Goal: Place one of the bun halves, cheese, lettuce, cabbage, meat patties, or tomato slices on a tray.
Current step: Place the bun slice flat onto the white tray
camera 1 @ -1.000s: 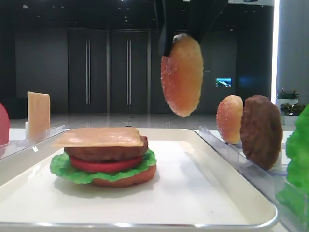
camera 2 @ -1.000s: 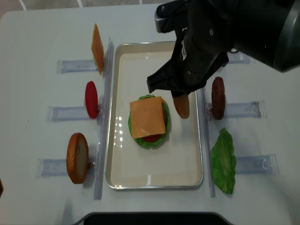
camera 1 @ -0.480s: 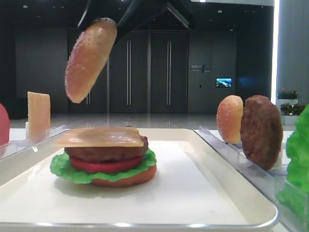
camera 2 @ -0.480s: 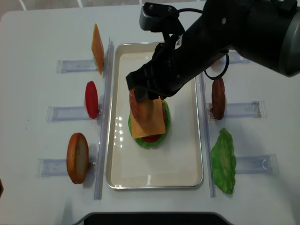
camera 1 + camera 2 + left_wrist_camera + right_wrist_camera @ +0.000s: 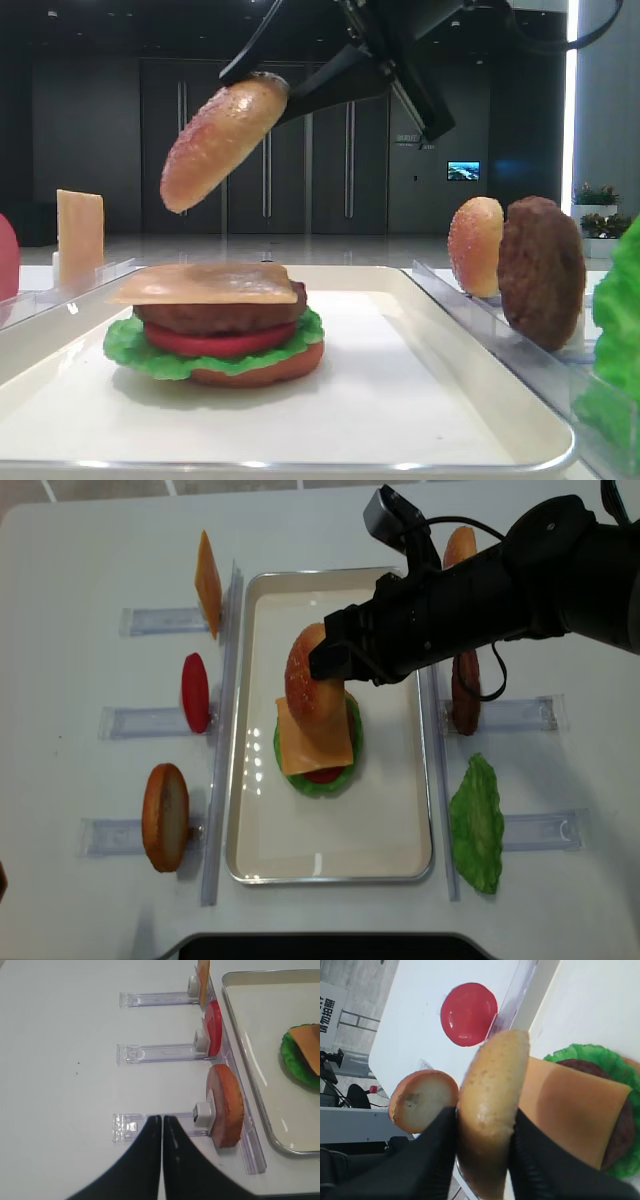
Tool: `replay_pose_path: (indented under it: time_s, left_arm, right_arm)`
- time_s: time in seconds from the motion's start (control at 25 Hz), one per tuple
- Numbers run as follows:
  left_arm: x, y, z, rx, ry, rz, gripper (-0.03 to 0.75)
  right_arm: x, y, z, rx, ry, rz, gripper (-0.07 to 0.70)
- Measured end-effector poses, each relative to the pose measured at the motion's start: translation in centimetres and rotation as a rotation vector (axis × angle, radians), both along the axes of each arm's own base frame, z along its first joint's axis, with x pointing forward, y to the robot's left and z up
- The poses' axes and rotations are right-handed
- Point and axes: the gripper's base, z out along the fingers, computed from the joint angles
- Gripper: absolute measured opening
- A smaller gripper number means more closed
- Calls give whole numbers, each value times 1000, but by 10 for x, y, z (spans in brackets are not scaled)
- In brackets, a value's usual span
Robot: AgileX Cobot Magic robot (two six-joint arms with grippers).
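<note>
Golden bun (image 5: 311, 672): tilted, above cheese (image 5: 314, 734), apparently not touching
Right gripper (image 5: 482, 1152): clamped on bun
Left gripper (image 5: 162, 1132): pressed together
Tomato (image 5: 195, 692): nine o'clock of tray (image 5: 400, 860)

White table (image 5: 90, 550), cream tray (image 5: 250, 850), clear racks (image 5: 150, 621)

A domed golden-brown toy bun top with a speckled crust (image 5: 222, 142) hangs tilted in the air above a stacked toy burger on the large cream-white rectangular tray (image 5: 394, 820). The stack has a thin square pale-orange cheese slice (image 5: 315, 742) on top, then a dark brown patty (image 5: 215, 314), a red tomato slice (image 5: 215, 343), a frilly green lettuce leaf (image 5: 130, 345) and a bun base (image 5: 265, 368).
</note>
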Motion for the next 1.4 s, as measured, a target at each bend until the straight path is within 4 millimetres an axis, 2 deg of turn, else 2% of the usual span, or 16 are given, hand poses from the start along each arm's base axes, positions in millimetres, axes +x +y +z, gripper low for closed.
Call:
replay_pose_path:
  time_s: [0.2, 0.56, 0.76, 1.24, 1.32, 1.4]
  left_arm:
    - [0, 0, 0, 0, 0, 0, -7]
    - [0, 0, 0, 0, 0, 0, -7]
    - [0, 0, 0, 0, 0, 0, -7]
    - [0, 0, 0, 0, 0, 0, -7]
    - [0, 0, 0, 0, 0, 0, -7]
    - [0, 0, 0, 0, 0, 0, -7]
  right_arm:
    - [-11, 4, -11, -25, 9, 17, 224]
    - [-10, 7, -14, 1, 23, -23, 224]
    - [-13, 18, -33, -28, 52, 0, 224]
    - [-12, 18, -33, -27, 33, 1, 224]
    - [-10, 16, -33, -31, 29, -4, 253]
    - [-7, 11, -34, -47, 17, -9, 314]
